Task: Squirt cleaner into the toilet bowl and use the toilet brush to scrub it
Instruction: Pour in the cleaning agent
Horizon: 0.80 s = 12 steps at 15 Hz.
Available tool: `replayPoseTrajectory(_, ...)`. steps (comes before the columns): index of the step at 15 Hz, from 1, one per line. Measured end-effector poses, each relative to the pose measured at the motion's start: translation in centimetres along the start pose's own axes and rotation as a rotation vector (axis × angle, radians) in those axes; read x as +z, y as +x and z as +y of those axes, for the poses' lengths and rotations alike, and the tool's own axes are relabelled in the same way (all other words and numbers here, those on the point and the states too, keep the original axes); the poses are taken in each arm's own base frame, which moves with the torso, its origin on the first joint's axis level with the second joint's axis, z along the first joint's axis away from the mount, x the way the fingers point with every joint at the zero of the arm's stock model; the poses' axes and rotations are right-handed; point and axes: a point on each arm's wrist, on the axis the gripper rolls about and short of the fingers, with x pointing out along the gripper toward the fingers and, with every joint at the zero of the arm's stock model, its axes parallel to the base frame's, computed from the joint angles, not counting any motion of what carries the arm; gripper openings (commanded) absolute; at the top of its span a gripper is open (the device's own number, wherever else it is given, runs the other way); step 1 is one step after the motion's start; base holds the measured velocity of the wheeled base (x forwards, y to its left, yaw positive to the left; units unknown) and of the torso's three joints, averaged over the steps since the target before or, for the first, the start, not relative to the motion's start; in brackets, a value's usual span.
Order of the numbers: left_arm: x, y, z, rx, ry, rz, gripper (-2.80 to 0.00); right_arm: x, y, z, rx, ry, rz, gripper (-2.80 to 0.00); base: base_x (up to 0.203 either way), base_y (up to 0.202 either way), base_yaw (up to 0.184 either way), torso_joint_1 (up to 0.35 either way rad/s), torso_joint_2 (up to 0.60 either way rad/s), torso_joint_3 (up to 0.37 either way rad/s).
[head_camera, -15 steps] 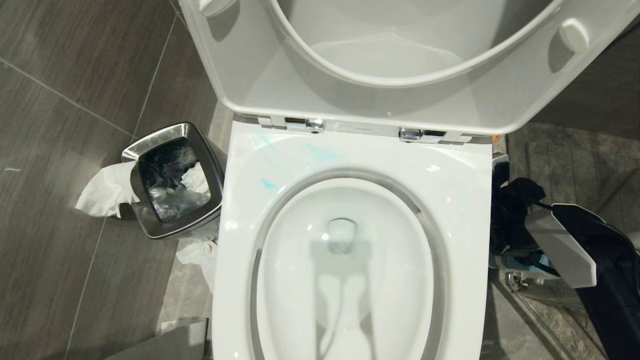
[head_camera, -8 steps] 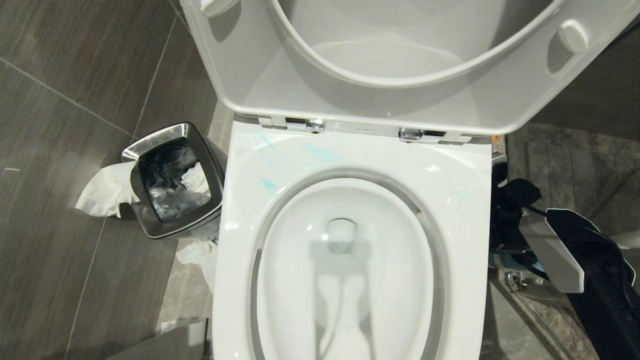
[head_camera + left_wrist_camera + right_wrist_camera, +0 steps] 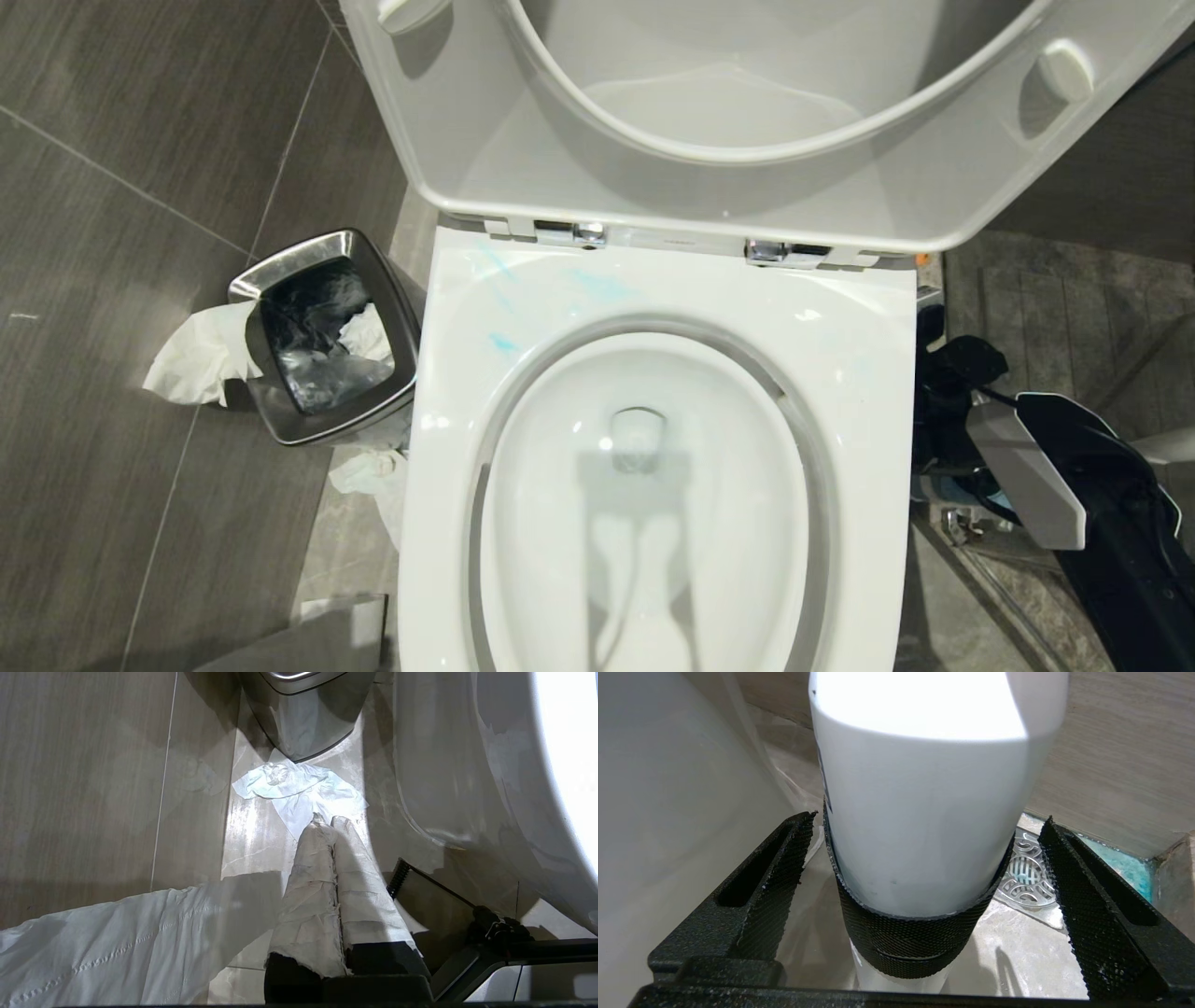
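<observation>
The white toilet bowl (image 3: 747,485) fills the head view, seat and lid raised. Thin teal smears of cleaner (image 3: 501,343) mark its back left rim. My right gripper (image 3: 929,817) is open low on the floor to the right of the toilet. Its black mesh fingers (image 3: 770,882) stand apart on either side of a white bottle-shaped container (image 3: 920,826) with a black textured band, not touching it. The right arm (image 3: 1027,471) shows beside the bowl. My left gripper (image 3: 327,822) is shut and empty, its tape-wrapped fingers above the floor left of the toilet base. The toilet brush is not made out.
A square steel bin (image 3: 322,336) with a dark liner stands left of the toilet, crumpled tissue (image 3: 191,359) around it and more tissue (image 3: 299,788) on the floor. A round metal floor drain (image 3: 1027,875) lies behind the container. Wall and toilet base hem in the right gripper.
The right arm has shifted a little toward the toilet's side and lower in the head view. The left arm, the bowl and the bin are unchanged.
</observation>
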Motion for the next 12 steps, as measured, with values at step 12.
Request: replayPoseTrajectory(12,0.0,0.0,0.0,0.0,-0.001,0.0,-2.8,0.15,0.08,-0.06,0.001,-0.006,-0.003,-2.8,0.0,0.0,0.0,0.0,0.0,0.0)
